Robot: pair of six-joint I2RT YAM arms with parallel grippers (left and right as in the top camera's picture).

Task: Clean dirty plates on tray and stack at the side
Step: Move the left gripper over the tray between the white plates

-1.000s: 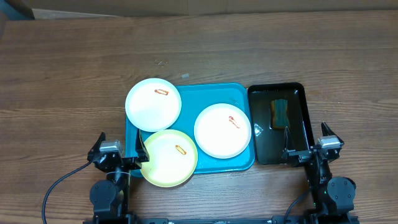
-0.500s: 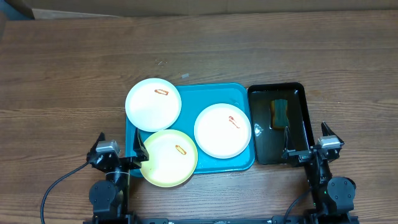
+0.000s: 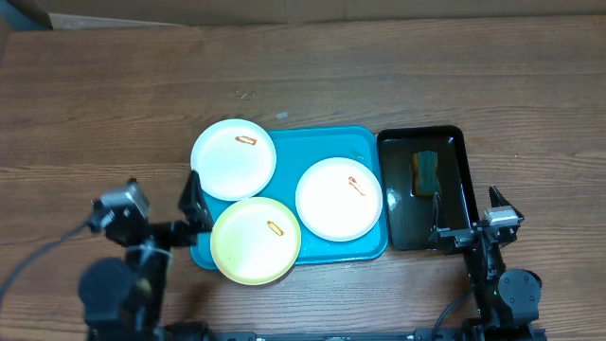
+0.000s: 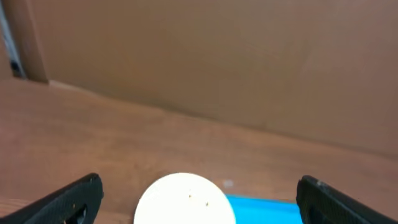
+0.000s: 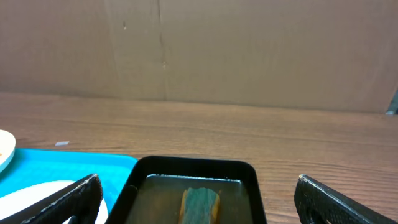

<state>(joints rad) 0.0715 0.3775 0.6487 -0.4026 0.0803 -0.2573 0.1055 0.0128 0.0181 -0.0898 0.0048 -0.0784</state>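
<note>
Left gripper [image 4: 199,182] lifted; white plate [image 4: 185,202] ahead, between jaws.

Robot lab test bench.
Wood-grain table [image 3: 95,95], plain cardboard backdrop [image 5: 249,50] behind it, left arm [image 3: 118,284] and right arm [image 3: 499,284] at the near edge.

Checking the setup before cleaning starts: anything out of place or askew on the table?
Two plates hang off the tray: one white plate over its far-left corner, the yellow-green plate over its near edge. The other white plate lies fully inside. Nothing looks spilled.
</note>
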